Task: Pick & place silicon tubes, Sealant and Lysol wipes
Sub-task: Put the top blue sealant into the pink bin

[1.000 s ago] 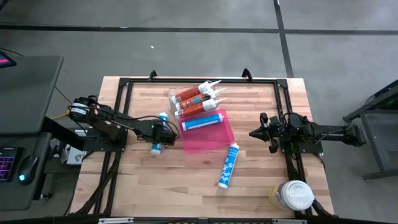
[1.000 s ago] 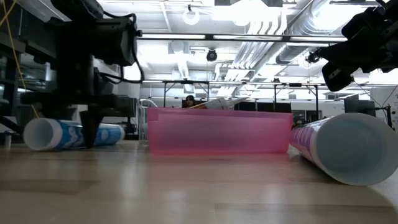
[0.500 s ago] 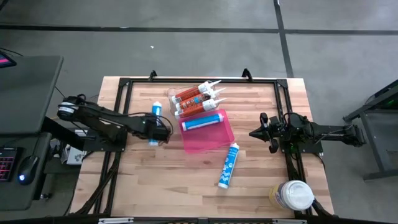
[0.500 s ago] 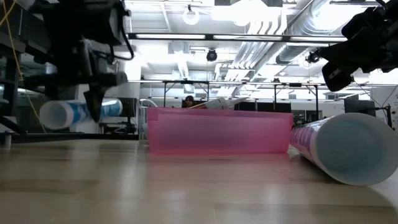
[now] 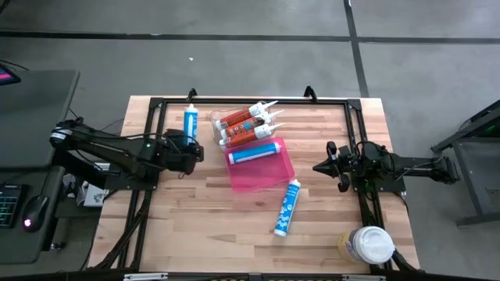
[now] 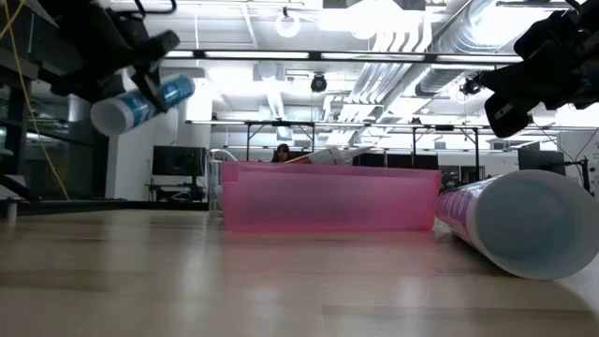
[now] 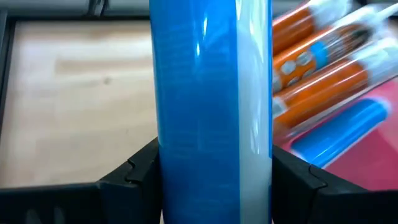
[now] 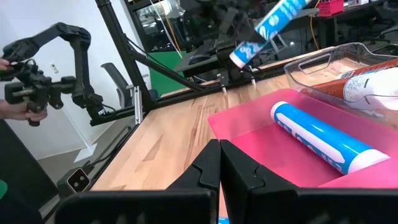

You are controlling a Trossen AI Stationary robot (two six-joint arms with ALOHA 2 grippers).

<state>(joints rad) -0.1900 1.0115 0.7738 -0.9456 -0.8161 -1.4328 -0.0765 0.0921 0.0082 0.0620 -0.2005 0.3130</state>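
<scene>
Inside the pink tray (image 5: 269, 173) lies one blue tube (image 5: 254, 152); left hand (image 5: 187, 144) grips another (image 5: 190, 122).

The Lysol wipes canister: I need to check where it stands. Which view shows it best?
The high view: the Lysol wipes canister stands upright at the table's near right corner, wide white lid up. The low view and both wrist views do not show it.

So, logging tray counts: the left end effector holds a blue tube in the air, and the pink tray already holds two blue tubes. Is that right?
Not quite. The left end effector does hold a blue tube in the air, but the pink tray holds only one blue tube. The high view shows this; another blue tube lies on the table outside the tray.
</scene>
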